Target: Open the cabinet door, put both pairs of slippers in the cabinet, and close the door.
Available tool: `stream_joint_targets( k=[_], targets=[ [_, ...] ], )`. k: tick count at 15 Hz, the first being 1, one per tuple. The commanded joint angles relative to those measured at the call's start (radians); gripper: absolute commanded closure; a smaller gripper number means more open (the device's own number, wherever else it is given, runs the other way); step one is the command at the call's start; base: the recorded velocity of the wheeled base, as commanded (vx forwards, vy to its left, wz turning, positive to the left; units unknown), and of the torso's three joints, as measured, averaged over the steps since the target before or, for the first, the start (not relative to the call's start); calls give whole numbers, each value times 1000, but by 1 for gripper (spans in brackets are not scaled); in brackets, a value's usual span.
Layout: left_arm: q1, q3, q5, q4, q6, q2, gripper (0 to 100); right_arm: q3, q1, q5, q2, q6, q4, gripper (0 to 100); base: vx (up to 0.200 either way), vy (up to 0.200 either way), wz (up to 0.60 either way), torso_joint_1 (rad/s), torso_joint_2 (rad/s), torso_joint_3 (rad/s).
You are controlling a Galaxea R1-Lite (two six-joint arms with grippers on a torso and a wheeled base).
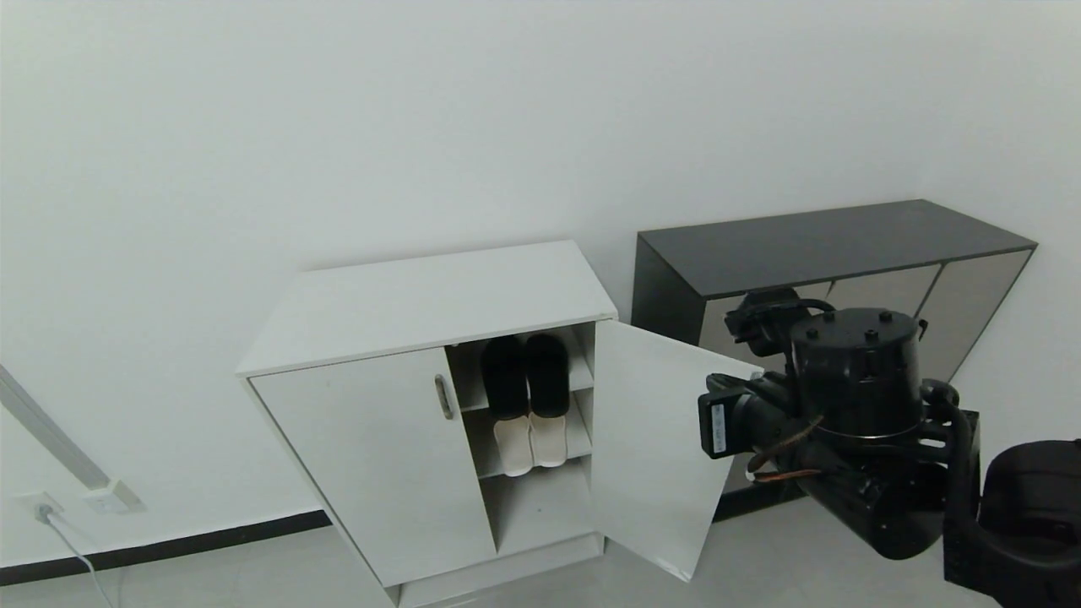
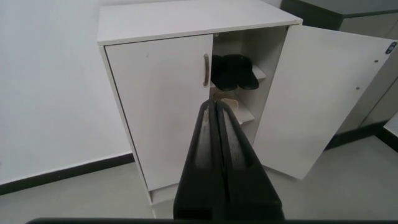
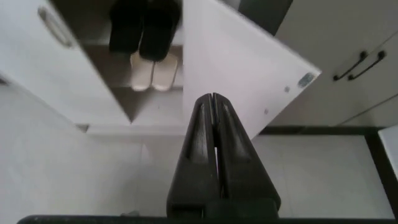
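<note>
The white cabinet (image 1: 422, 304) stands against the wall with its right door (image 1: 650, 439) swung open and its left door (image 1: 372, 456) closed. Inside, a black pair of slippers (image 1: 525, 371) lies on the upper shelf and a white pair (image 1: 532, 441) on the shelf below. My right arm is beside the open door's outer edge. In the right wrist view the right gripper (image 3: 214, 99) is shut and empty, just short of the door (image 3: 242, 68). The left gripper (image 2: 215, 106) is shut and empty, facing the cabinet opening below the black slippers (image 2: 235, 70).
A black sideboard (image 1: 828, 241) with mirrored fronts stands right of the cabinet, behind the open door. A wall socket (image 1: 42, 507) with a cable sits low at the far left. Bare grey floor lies in front of the cabinet.
</note>
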Motion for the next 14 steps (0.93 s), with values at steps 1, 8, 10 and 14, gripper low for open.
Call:
stream_joint_targets(
  k=[1,8,10,14],
  targets=[
    [0,0,0,0,2,1,100,-14,-78,6,33,-33,-24,100,0,0,0,0,0,0],
    [0,0,0,0,1,1,100,-265,-313,178,160,-39,66,100,0,0,0,0,0,0],
    [0,0,0,0,-2,1,100,-323,-348,210,206,-38,65,100,0,0,0,0,0,0],
    [0,0,1,0,-2,1,100,-406,-393,236,312,-32,63,100,0,0,0,0,0,0]
  ],
)
